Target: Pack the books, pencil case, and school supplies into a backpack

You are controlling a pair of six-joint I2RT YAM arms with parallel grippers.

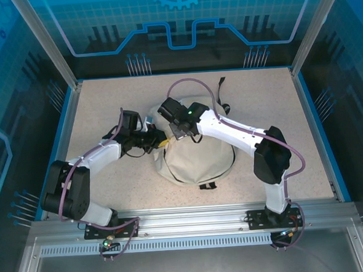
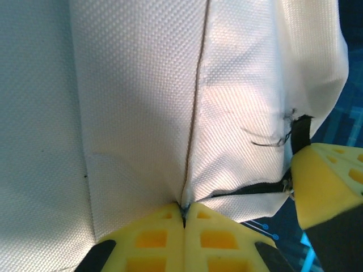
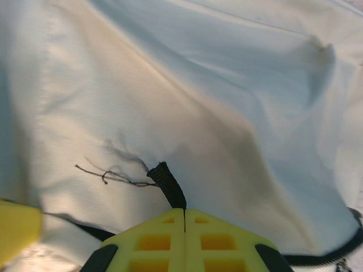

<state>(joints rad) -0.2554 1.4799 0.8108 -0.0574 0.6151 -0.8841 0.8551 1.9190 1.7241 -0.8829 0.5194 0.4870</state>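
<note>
There is one backpack point(image 1: 195, 160), and it lies on one table point(image 1: 105, 103). Two robot arms reach over it, one left arm point(image 1: 91, 163) and one right arm point(image 1: 243, 135). Each arm ends in one set of jaws, two sets in all. There are two purple cables point(image 1: 190, 80), one per arm. Two black strap ends point(image 1: 207, 185) show at the backpack, one at its near edge and one at its far side. Several loose dark threads hang from the end of a black strip.
</note>
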